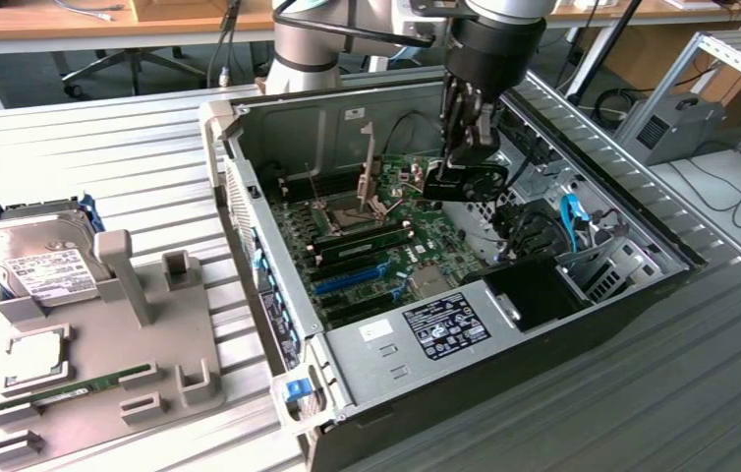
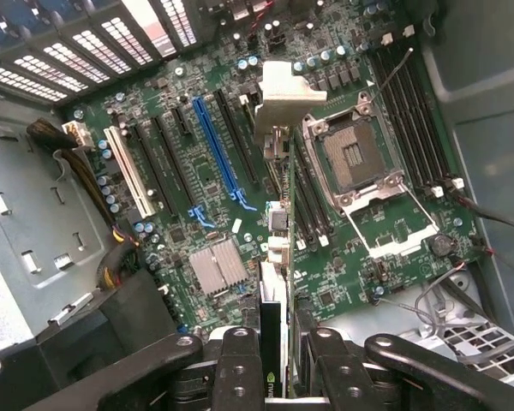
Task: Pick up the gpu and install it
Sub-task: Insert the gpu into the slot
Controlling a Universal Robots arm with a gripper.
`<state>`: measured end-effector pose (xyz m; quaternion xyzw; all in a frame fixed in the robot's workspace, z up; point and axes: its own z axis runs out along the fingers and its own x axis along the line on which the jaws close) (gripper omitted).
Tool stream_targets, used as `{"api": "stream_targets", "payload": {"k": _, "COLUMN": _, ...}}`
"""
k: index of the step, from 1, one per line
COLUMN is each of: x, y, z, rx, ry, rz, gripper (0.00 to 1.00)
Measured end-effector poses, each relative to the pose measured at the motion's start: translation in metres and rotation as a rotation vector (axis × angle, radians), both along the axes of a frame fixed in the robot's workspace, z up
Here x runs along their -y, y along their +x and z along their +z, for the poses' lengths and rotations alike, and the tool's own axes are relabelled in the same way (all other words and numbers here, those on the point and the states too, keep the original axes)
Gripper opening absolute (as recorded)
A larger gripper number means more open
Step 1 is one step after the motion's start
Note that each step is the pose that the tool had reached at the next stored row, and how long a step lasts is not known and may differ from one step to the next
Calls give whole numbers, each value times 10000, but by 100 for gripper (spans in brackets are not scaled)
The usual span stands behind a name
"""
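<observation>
- Claw [image 1: 467, 165] was clamped on the gpu [image 1: 465, 184], fingers [image 2: 240, 364] pressed to both flat faces of the card, which was held edge-down.
- The gpu hung inside the open computer case [image 1: 633, 285], above the motherboard [image 1: 384, 246] and toward its far side in the exterior view.
- From the wrist, the card's thin edge ran over the motherboard between the long blue slot [image 2: 216, 154] and the CPU socket [image 2: 355, 158], with the pale bracket end [image 2: 283, 90] farthest from the claw.
- Judged clear of the motherboard: the exterior view showed a gap under the card. Whether its lower edge was lined up with any slot could not be told.
- On the motherboard near the card, one memory slot held a RAM stick, the other slots looked empty and the CPU socket was bare. A small finned heatsink [image 2: 218, 267] sat beside the blue slot.
- Well apart from the motherboard, outside the case on the exterior view's left, stood a grey parts holder [image 1: 108, 413] with a hard drive [image 1: 36, 265] and a green RAM stick [image 1: 76, 385] in place.
- Progress, as judged: the pick-up was done and the card had been carried into the case. Seating it in a slot and letting go were not yet done.
</observation>
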<state>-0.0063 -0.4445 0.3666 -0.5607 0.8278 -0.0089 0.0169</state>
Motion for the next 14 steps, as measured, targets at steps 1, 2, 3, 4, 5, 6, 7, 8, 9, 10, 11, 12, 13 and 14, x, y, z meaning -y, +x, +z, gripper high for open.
{"api": "stream_targets", "payload": {"k": 1, "x": 0, "y": 0, "z": 0, "rx": 0, "ry": 0, "rz": 38, "gripper": 26}}
{"api": "stream_targets", "payload": {"k": 2, "x": 0, "y": 0, "z": 0, "rx": 0, "ry": 1, "rz": 71, "gripper": 26}}
{"api": "stream_targets", "payload": {"k": 3, "x": -1, "y": 0, "z": 0, "rx": 0, "ry": -1, "rz": 114, "gripper": 26}}
{"api": "stream_targets", "payload": {"k": 4, "x": -1, "y": 0, "z": 0, "rx": 0, "ry": -1, "rz": 144, "gripper": 26}}
{"api": "stream_targets", "payload": {"k": 5, "x": -2, "y": 0, "z": 0, "rx": 0, "ry": -2, "rz": 171, "gripper": 26}}
{"api": "stream_targets", "payload": {"k": 6, "x": -3, "y": 1, "z": 0, "rx": 0, "ry": -3, "rz": 202, "gripper": 26}}
{"api": "stream_targets", "payload": {"k": 7, "x": -4, "y": 1, "z": 0, "rx": 0, "ry": -3, "rz": 229, "gripper": 26}}
{"api": "stream_targets", "payload": {"k": 8, "x": -5, "y": 1, "z": 0, "rx": 0, "ry": -5, "rz": 257, "gripper": 26}}
{"api": "stream_targets", "payload": {"k": 9, "x": -6, "y": 2, "z": 0, "rx": 0, "ry": -7, "rz": 286, "gripper": 26}}
{"api": "stream_targets", "payload": {"k": 10, "x": -6, "y": 2, "z": 0, "rx": 0, "ry": -7, "rz": 313, "gripper": 26}}
{"api": "stream_targets", "payload": {"k": 11, "x": -7, "y": 2, "z": 0, "rx": 0, "ry": -9, "rz": 343, "gripper": 26}}
{"api": "stream_targets", "payload": {"k": 12, "x": -8, "y": 2, "z": 0, "rx": 0, "ry": -11, "rz": 372, "gripper": 26}}
{"api": "stream_targets", "payload": {"k": 13, "x": -9, "y": 2, "z": 0, "rx": 0, "ry": -11, "rz": 400, "gripper": 26}}
{"api": "stream_targets", "payload": {"k": 14, "x": -10, "y": 2, "z": 0, "rx": 0, "ry": -13, "rz": 426, "gripper": 26}}
